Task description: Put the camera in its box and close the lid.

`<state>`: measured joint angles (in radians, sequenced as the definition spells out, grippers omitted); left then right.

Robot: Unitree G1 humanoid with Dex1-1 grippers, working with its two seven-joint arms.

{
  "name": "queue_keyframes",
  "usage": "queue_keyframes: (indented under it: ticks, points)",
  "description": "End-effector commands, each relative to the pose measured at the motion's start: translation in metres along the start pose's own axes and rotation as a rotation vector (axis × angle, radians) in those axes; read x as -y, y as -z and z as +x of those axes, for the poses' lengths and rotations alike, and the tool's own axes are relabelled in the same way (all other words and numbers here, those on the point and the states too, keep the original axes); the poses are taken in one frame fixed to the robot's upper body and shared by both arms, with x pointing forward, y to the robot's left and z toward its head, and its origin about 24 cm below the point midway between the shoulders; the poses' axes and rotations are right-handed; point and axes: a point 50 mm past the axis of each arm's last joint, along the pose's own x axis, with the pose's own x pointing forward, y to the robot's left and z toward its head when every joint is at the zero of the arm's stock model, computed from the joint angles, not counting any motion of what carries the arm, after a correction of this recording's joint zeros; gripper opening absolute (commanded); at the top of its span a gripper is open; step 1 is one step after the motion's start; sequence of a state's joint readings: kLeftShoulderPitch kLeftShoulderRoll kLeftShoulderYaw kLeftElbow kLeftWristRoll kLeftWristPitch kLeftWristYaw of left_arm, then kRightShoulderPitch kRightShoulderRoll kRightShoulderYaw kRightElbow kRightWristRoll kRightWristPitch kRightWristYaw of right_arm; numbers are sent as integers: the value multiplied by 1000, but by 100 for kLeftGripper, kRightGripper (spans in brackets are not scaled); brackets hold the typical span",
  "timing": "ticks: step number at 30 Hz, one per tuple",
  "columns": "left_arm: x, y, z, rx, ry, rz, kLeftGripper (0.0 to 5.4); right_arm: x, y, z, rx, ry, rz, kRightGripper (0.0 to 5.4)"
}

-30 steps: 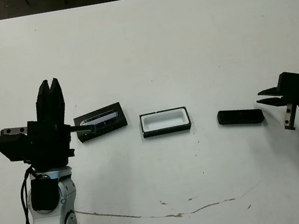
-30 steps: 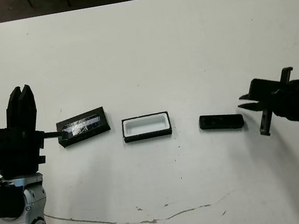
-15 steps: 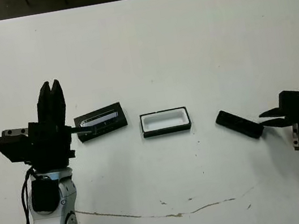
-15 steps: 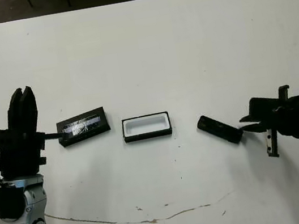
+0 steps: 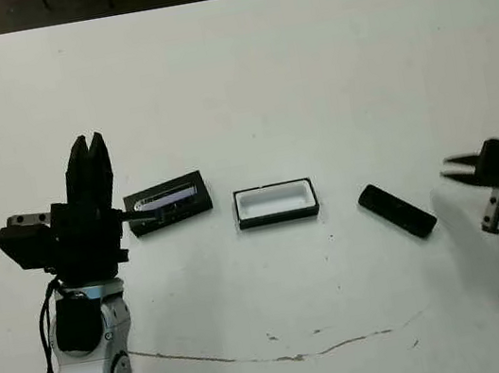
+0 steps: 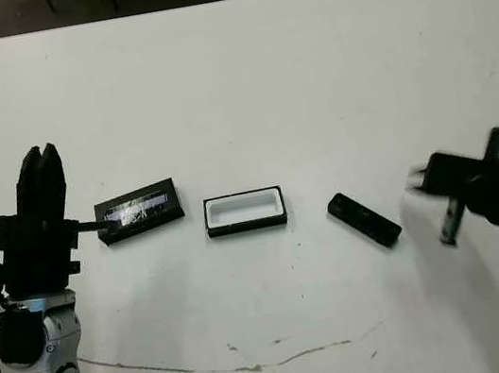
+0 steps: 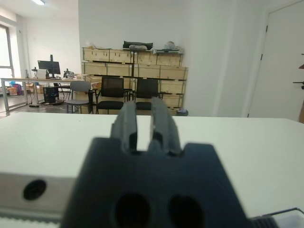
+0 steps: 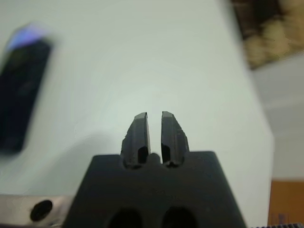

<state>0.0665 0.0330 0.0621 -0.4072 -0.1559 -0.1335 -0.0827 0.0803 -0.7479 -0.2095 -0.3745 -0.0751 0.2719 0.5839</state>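
One camera [image 5: 397, 211], one box [image 5: 275, 203] and one lid [image 5: 168, 201] lie apart on the white bench [image 5: 305, 62], the box between the others. Neither gripper holds anything: the left gripper [image 5: 86, 161] stands beside the lid and the right gripper [image 8: 154, 124] is near the camera, both with jaws nearly together.

The right gripper [image 6: 418, 179] is blurring at the head views' right edge, its arm running off-frame; the camera [image 8: 21, 90] is smearing upper left in the right wrist view.

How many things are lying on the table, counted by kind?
Slim black bar-shaped camera: 1
Shallow black-rimmed box with white lining: 1
Flat black lid with silvery strip: 1
Total: 3
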Motion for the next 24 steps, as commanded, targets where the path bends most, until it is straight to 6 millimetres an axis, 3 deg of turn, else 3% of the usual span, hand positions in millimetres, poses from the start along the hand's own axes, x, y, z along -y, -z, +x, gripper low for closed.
queue_keyframes:
  ticks: [1, 6, 10, 15, 18, 24]
  points:
    - [-2, 6, -6, -50, -20, -6, 2, 4, 1, -5, 101, 106, 183, 0]
    - [-5, 7, -7, -47, -11, -3, 2, 6, -20, -20, 280, 48, 445, 0]
    - [-5, 8, -6, -48, -6, -5, 2, -3, -32, -27, 317, -6, 459, 0]
    - [-4, 7, -5, -53, -11, -3, 2, -12, -40, -31, 229, -99, 436, 0]
    - [-5, 6, -6, -45, -10, -3, 0, -15, -37, -26, 194, -175, 450, 34]
    - [-5, 6, -6, -46, -11, -1, 0, -18, -31, -19, 170, -277, 455, 163]
